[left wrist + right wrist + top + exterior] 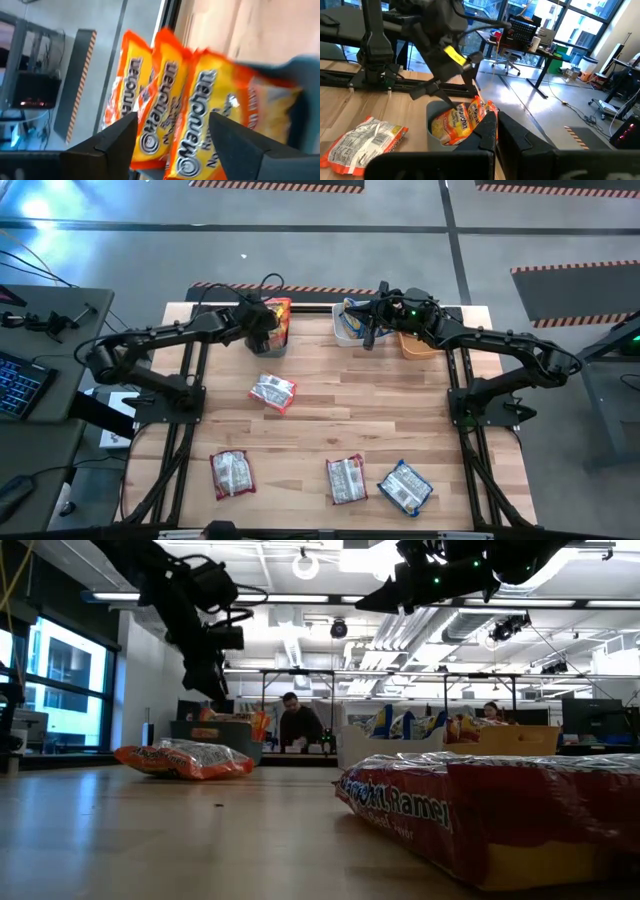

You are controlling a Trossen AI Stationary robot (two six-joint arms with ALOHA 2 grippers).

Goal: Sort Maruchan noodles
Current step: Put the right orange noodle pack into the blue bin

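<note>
Your left claw [268,338] hangs with fingers apart over the far-left bin [432,125], where orange Maruchan noodles [200,115] stand on edge; the right claw [368,330], fingers together, waits by the far white bin [345,328]. Four loose packets [272,391] lie face-down across the tabletop [400,410] — light, crinkly, probably slippery and brittle inside. Judge it best to pinch across a short edge, gently.

Left tool [172,132] agape, right tool [496,131] closed
</note>
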